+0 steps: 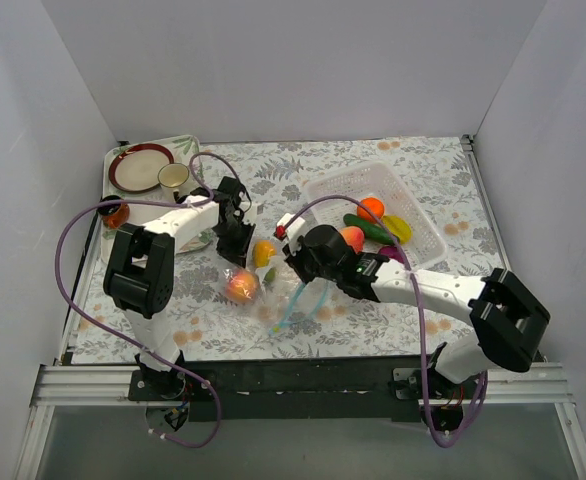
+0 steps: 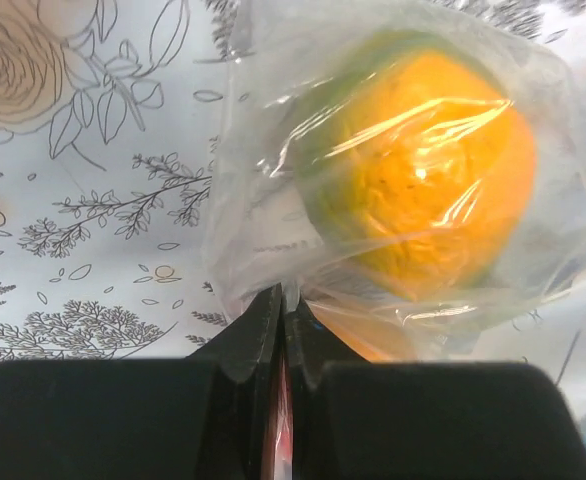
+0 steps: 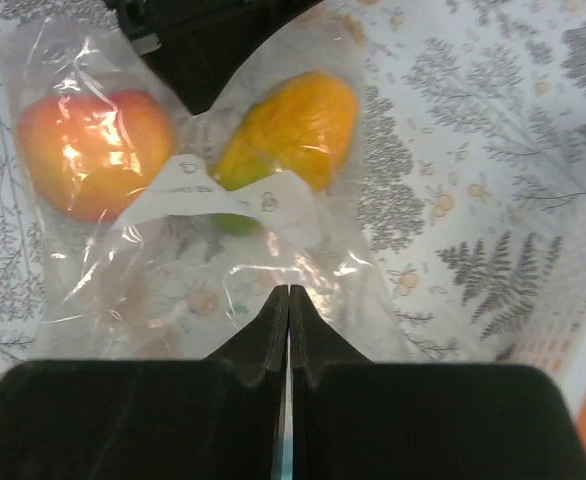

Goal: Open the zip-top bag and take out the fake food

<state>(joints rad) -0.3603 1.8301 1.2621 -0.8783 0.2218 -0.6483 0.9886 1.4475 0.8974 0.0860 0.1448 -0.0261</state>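
Bag (image 3: pixel 173 290): thin clear plastic film, glossy and creased, with strong glare patches. Label (image 3: pixel 223 195) on it is white, matt and paper-like.

Orange fruit (image 2: pixel 423 180): glossy plastic with a finely pebbled skin.

Red fruit (image 3: pixel 93 150): smooth, shiny plastic.

Left claw (image 2: pixel 281 300) and right claw (image 3: pixel 289 300): matt black plastic with smooth faces.

Bench (image 1: pixel 433 170): matt covering with a printed leaf pattern. Cloth or paper, cannot tell.

Basket (image 1: pixel 345 178), toward the far right corner: white plastic mesh, dull sheen.

Cables (image 1: pixel 63 260): purple, smooth sheath.
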